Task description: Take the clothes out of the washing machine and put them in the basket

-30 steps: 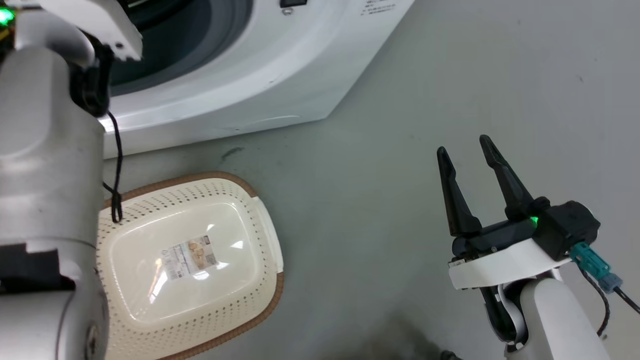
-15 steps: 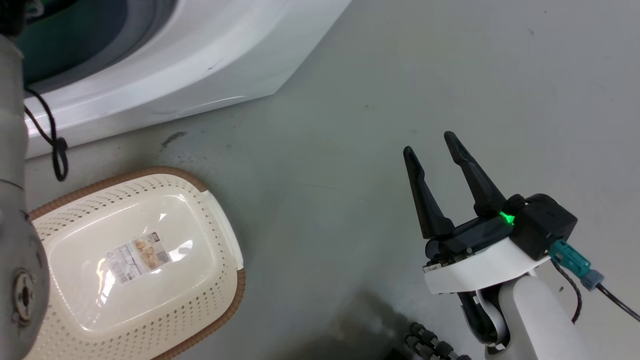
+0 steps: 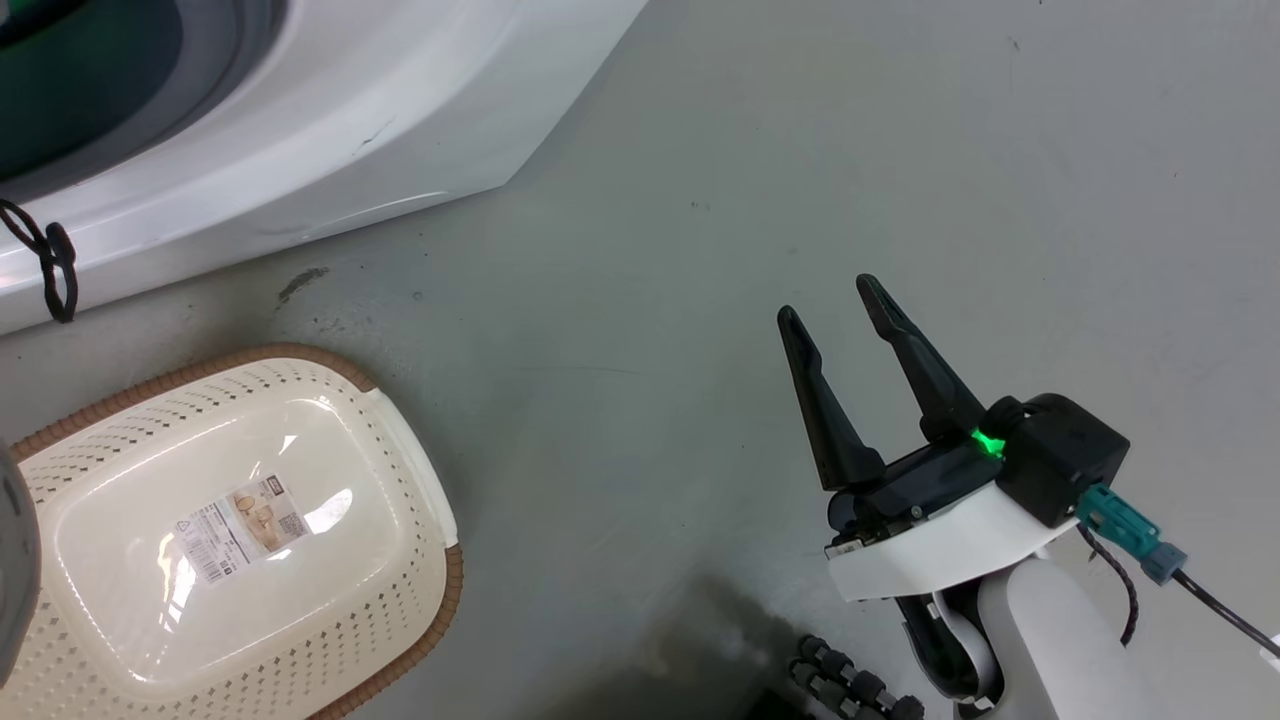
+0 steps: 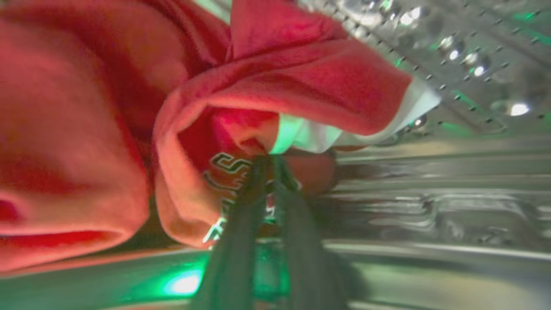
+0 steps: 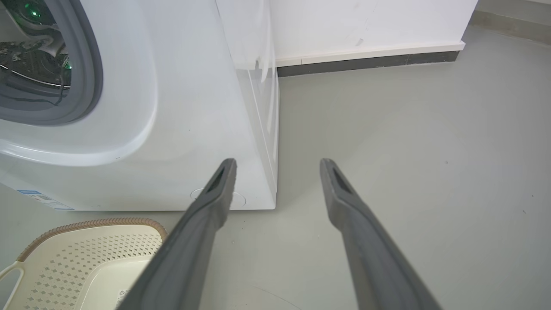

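Contents of the perforated steel drum (image 4: 452,56), in the left wrist view: a red jersey (image 4: 301,82) with white trim and pale lettering, and a plain red garment (image 4: 64,129) bunched against it on that view's left. Both garments rest on the drum wall. The left gripper (image 4: 267,161) is inside the drum. Its two dark fingers lie nearly together, and their tips are pressed into a fold of the jersey just below the white trim, pinching the fabric. Green light reflects off the metal below the fingers.

The head view shows the right gripper (image 3: 825,300) at the lower right, above the bare grey floor (image 3: 800,150). Its fingers are spread apart with nothing between them, and it is well apart from both the machine and the basket. A green lamp is lit at the finger base.

The washing machine (image 3: 330,110) occupies the upper left of the head view. In the right wrist view its grey door seal (image 5: 92,73) surrounds the opening.

The basket (image 3: 300,352) stands upright on the floor near the machine's front, at the lower left of the head view. A printed label (image 3: 243,513) is stuck to its glossy bottom. A black cable loop (image 3: 55,270) hangs in front of the machine's lower edge.
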You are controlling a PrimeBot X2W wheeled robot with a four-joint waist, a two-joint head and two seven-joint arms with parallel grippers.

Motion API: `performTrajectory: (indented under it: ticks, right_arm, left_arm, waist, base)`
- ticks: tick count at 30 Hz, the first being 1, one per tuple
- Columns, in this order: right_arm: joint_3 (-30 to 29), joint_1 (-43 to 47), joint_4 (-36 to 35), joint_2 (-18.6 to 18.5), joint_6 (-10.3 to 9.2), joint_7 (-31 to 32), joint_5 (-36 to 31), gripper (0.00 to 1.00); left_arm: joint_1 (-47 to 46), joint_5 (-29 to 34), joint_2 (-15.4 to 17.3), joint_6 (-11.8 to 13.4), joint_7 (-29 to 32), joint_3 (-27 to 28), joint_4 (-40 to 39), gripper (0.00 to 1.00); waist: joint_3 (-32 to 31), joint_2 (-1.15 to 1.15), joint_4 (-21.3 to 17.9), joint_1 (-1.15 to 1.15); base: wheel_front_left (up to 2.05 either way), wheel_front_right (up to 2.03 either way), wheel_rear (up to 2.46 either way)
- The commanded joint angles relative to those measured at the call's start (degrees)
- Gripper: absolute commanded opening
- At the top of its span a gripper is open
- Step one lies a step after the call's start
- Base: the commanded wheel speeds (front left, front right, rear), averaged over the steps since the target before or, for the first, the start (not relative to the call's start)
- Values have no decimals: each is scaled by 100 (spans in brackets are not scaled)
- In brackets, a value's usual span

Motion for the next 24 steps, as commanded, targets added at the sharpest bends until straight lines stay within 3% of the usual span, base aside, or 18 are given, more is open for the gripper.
performTrajectory:
  ticks: [1,8,14,20,24]
  right_arm:
    - [26,-61,12,10,-4,-12,67,100]
    - [-43,-120,138,8,-4,-13,36,100]
    - [-224,-67,256,8,-4,-13,-69,100]
    - [-402,106,437,7,-4,-12,-224,100]
    - [-528,243,573,7,-4,-12,-359,100]
  left_arm:
    - [68,17,-5,19,-87,-31,-102,0]
    - [596,41,-92,52,-1219,-44,-576,0]
    - [1372,329,-172,34,-2772,-274,-857,0]
    - [2177,457,-336,141,-4289,-388,-775,0]
    - [2595,513,-487,182,-4806,-438,-718,0]
  waist:
    - [-16,0,17,0]
    - [-266,0,163,0]
    - [-645,0,390,0]
    - [-1154,0,637,0]
    - [-1502,0,832,0]
  base:
    - [0,0,0]
    - [0,0,0]
    - [0,0,0]
    - [0,0,0]
    - [0,0,0]
